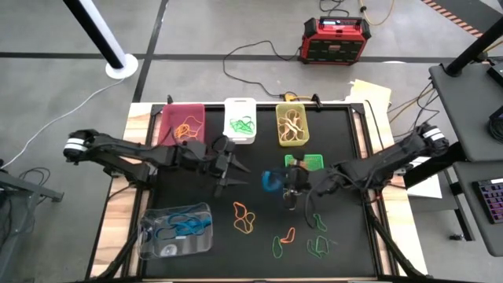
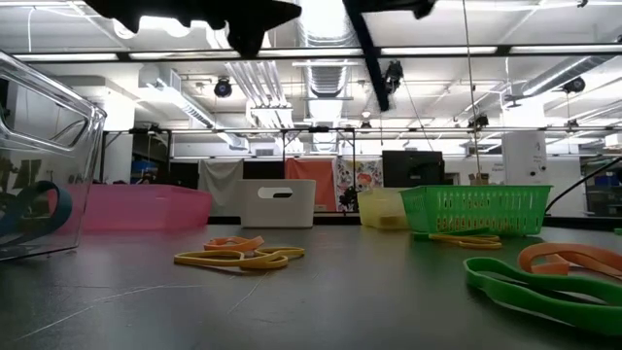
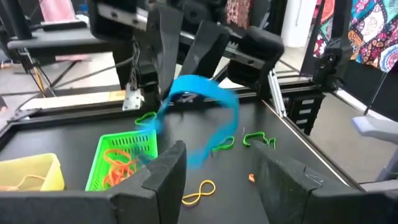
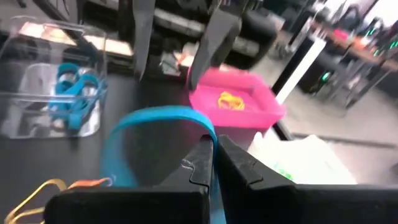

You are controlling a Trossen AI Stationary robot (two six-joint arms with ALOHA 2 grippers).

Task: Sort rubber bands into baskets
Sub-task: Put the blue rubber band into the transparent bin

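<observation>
Table (image 1: 196, 263): a black mat between pale wooden edges; all five baskets stand on it.
Clear basket (image 1: 176, 230): the largest bin, at the near left corner; blue rubber bands (image 1: 185, 228) lie inside, with a dark loop beside them.
Pink basket (image 1: 182, 123): leftmost in the far row; it holds an orange band (image 1: 185, 129).
White basket (image 1: 240, 119): the middle of the far row, just beside the pink one; green bands (image 1: 241, 124) lie in it.
Yellow-green basket (image 1: 291, 125): the right end of the far row; pale yellow bands (image 1: 292, 126) fill its floor.
Green mesh basket (image 1: 312, 162): the smallest bin, just in front of the yellow-green one; the left wrist view shows orange loops (image 3: 118, 163) inside.
Left gripper (image 1: 230, 167): raised above the mat's middle, between the white and clear baskets; its fingers stand apart with nothing between them.
Right gripper (image 1: 289, 189): near the mesh basket, facing the left gripper; its fingers are pinched together on a blue band (image 1: 271, 181), which hangs as a loop in the air between the two grippers.
Loose bands on the mat: an orange-and-yellow pair (image 1: 244, 218) near the centre; farther right, an orange one (image 1: 287, 235) and several green ones (image 1: 318, 245) lie close together near the front edge.
</observation>
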